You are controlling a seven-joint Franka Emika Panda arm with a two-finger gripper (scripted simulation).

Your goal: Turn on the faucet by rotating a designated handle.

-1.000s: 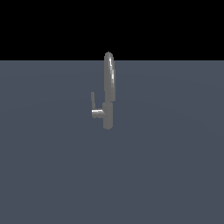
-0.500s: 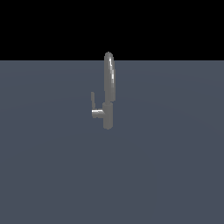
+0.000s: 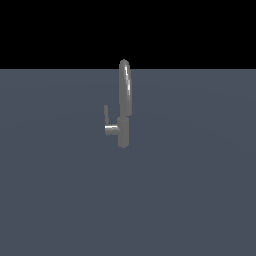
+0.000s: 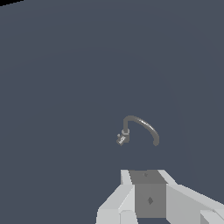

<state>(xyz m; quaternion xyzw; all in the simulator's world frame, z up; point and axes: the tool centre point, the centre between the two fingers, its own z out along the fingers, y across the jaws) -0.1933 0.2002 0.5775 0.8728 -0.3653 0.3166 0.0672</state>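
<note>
The handle is a thin flat grey lever standing upright at the end of a short horizontal stub, on the exterior view's left of the faucet. Its lower end meets the stub and its upper end rises beside the spout without touching it. The faucet stands on a flat dark grey floor, near the middle of the exterior view and a little above it, its short cylindrical body at the bottom and its tall narrow spout climbing to a rounded top that just crosses the line where the floor meets the black background. A pale highlight runs down the spout's length. In the wrist view the faucet shows small and from above, the spout a thin arc curving away from the body, with the handle a tiny pale fleck at the body's side. The gripper fills the lower edge of that view as pale grey angular housing with a darker square panel in its middle; it is well apart from the faucet and touches nothing visible. Its fingertips lie inside the frame, but I cannot tell how far the jaws are open or whether they hold anything. The exterior view shows no part of the arm.
</note>
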